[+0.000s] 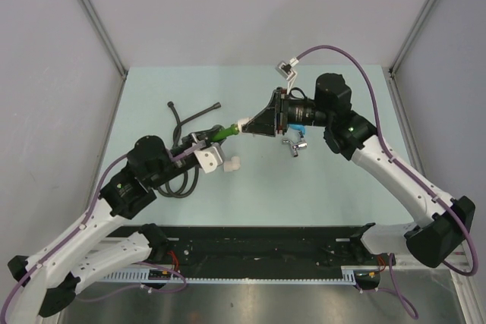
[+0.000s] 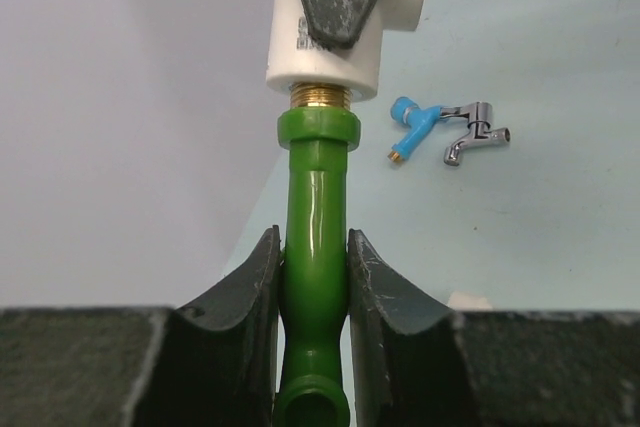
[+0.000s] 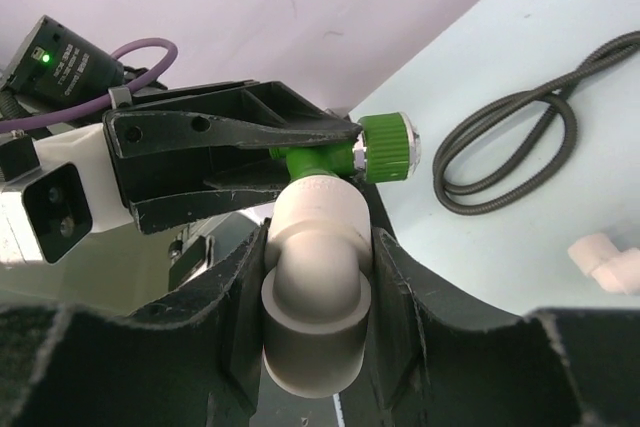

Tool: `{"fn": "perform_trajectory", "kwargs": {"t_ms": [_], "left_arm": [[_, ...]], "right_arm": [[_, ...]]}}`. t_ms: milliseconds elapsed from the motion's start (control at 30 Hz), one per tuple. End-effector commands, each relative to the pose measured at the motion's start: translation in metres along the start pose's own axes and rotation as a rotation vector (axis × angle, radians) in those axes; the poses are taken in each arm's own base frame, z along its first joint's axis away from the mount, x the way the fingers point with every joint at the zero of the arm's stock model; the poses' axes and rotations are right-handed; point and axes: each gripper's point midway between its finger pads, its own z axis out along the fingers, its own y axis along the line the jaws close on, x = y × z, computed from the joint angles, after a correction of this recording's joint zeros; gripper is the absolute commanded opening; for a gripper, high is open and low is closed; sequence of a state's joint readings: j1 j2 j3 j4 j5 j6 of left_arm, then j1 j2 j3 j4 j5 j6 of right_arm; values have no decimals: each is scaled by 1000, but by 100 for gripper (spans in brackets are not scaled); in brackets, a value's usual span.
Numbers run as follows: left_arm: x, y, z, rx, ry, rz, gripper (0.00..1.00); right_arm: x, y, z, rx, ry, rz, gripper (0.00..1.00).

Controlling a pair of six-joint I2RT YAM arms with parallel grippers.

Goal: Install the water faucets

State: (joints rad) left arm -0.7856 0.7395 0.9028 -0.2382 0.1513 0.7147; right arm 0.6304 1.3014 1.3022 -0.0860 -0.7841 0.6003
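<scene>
**Progress of the task at the moment shown.** The green faucet (image 2: 318, 207) is pinched along its body by the left tool (image 2: 315, 247), whose jaws are pressed against it from both sides. It is held in the air above the middle of the tabletop (image 1: 319, 195). Its brass-coloured thread (image 2: 320, 97) is entered in the mouth of a white elbow fitting (image 3: 315, 237), which is clamped between the jaws of the right tool (image 1: 249, 127). A band of bare thread is seen between the green collar and the fitting, so the joint is judged to be started but not screwed home (how many turns remain cannot be told).

The blue-handled faucet (image 2: 450, 132) is seen lying on its side on the tabletop, just beside the right tool and touched by neither tool; its installation is judged not yet begun. A second white elbow fitting (image 1: 230, 164) is seen loose on the tabletop close to the left arm and is presumably meant for that faucet.

**Count.**
- Two faucets are counted (one green, one blue and chrome).
- Two white elbow fittings are counted (one held, one free).
- One black hose (image 1: 180, 123) is counted, coiled at the left of the tabletop.
- Two tools are counted, both occupied.
</scene>
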Motion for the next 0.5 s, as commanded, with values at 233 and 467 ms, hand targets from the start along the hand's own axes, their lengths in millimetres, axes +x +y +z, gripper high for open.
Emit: {"fn": "perform_trajectory", "kwargs": {"t_ms": [233,467], "left_arm": [[22,-36,5,35,59,-327,0],[46,-54,8,82,162,-581,0]], "right_arm": [[-34,-26,-71,351,-160,-172,0],[51,-130,-86,772,157,-180,0]]}}
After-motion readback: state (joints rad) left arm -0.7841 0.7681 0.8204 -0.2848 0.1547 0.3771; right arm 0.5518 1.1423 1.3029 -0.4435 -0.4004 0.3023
